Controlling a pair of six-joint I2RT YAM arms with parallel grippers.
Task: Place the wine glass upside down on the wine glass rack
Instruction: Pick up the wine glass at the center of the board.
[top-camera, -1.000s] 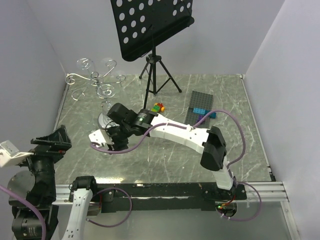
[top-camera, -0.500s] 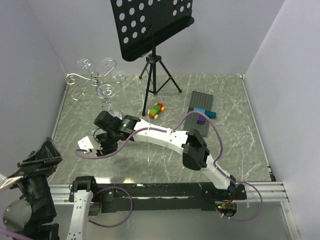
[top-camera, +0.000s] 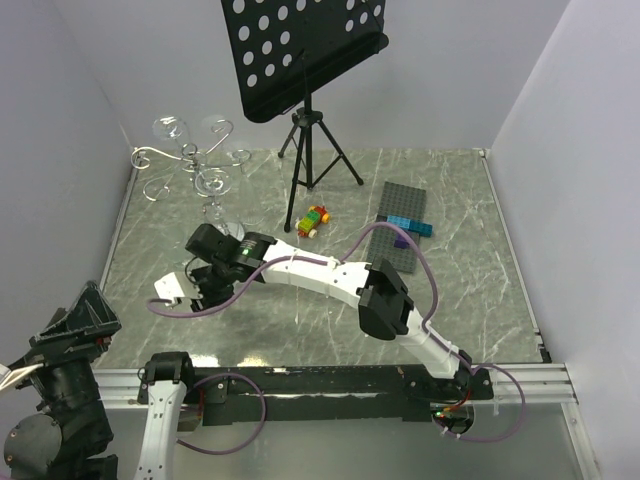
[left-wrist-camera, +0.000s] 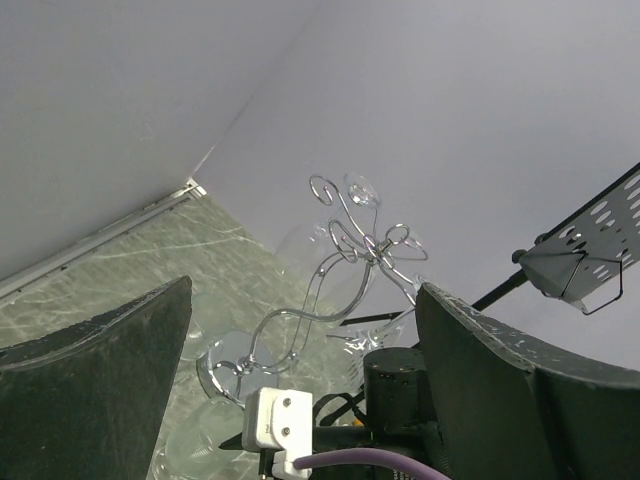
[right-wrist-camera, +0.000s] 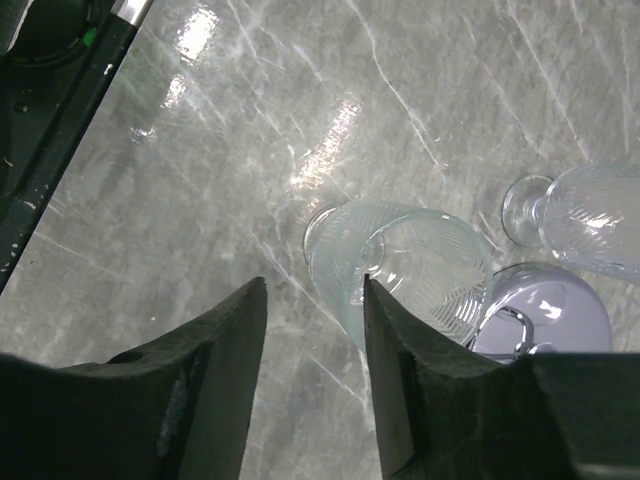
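One light, slippery, fragile wine glass (right-wrist-camera: 410, 265) stands upright beside the wine glass rack (right-wrist-camera: 548, 312) base, at one o'clock from the empty, parted right gripper (right-wrist-camera: 312, 284); probably best pinched gently at the stem.

We note even diffuse light, faint shadows on the table (top-camera: 470, 290), white glare streaks near its front edge in the right wrist view, fingers (right-wrist-camera: 210, 390) out of focus.

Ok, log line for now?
right gripper: open at standing wine glass | left gripper: open, empty | wine glass rack: this glass not yet hung
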